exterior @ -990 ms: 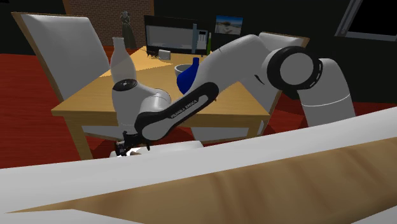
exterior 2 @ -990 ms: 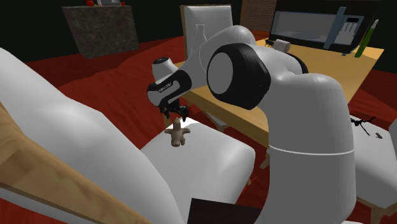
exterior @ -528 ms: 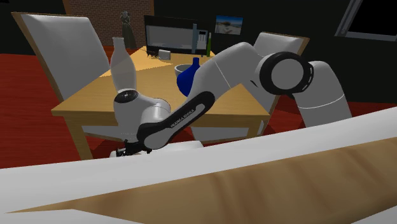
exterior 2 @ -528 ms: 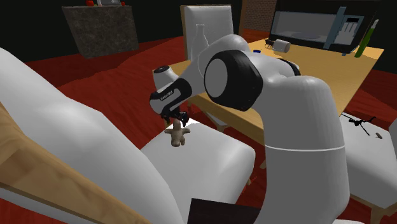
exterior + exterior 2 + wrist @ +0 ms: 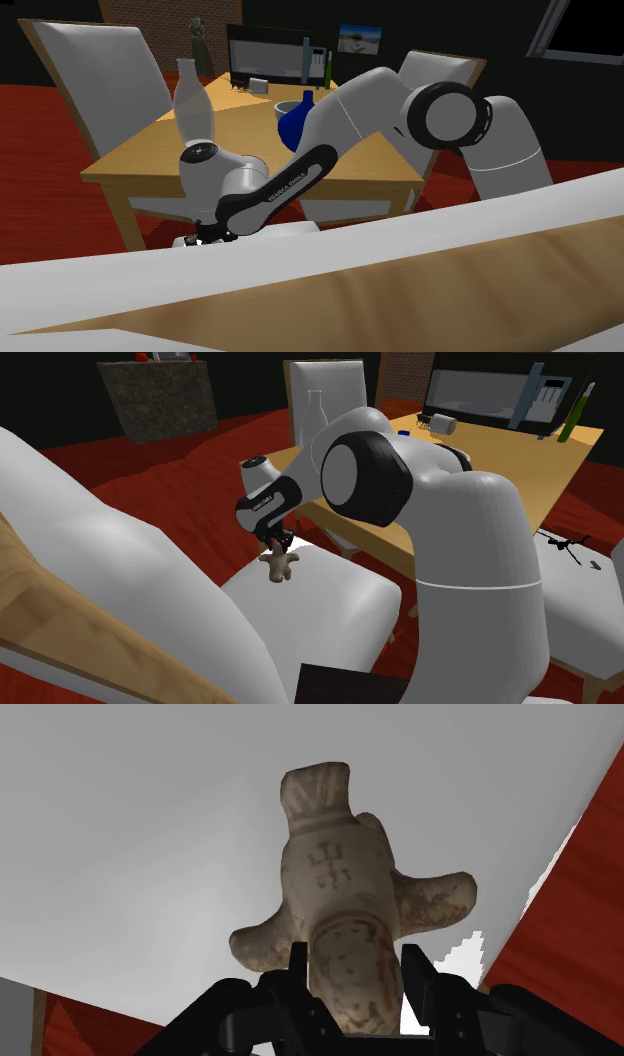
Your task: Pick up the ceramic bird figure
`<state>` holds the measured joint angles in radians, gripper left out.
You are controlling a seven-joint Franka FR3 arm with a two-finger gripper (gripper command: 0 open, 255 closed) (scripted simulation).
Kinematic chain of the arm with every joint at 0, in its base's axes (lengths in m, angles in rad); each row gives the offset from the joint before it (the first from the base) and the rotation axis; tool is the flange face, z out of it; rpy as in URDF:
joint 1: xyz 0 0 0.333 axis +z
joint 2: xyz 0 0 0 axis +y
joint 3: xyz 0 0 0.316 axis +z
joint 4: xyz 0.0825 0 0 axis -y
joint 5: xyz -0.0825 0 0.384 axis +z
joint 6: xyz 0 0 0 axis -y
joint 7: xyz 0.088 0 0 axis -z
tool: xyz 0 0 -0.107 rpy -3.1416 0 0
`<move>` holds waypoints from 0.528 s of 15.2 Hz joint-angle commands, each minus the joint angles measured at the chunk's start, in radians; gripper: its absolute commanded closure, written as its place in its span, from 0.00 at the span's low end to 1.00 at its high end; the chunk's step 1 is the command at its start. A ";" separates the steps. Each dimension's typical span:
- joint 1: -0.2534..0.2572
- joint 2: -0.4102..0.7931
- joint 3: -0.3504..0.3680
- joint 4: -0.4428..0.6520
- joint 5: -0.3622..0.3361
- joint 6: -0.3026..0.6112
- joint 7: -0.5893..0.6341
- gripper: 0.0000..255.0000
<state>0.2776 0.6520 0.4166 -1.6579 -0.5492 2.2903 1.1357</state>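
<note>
Item: tan bird figure (image 5: 279, 565), lying on a white seat cushion (image 5: 330, 602). We note the black gripper (image 5: 275, 544) at its twelve o'clock, fingers (image 5: 415, 974) pinching its body from both sides. Wooden table (image 5: 520, 462) at two o'clock in the second exterior view.

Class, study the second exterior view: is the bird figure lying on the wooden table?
No, the bird figure lies on the white seat, lower than and beside the wooden table, not on it.
</note>
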 commanded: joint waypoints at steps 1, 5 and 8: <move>0.000 0.001 0.001 -0.001 0.000 0.000 0.000 1.00; -0.003 -0.013 0.007 0.004 0.010 -0.018 -0.008 1.00; -0.009 -0.036 0.018 0.008 0.025 -0.043 -0.020 1.00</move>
<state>0.2710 0.6241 0.4302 -1.6525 -0.5302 2.2576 1.1204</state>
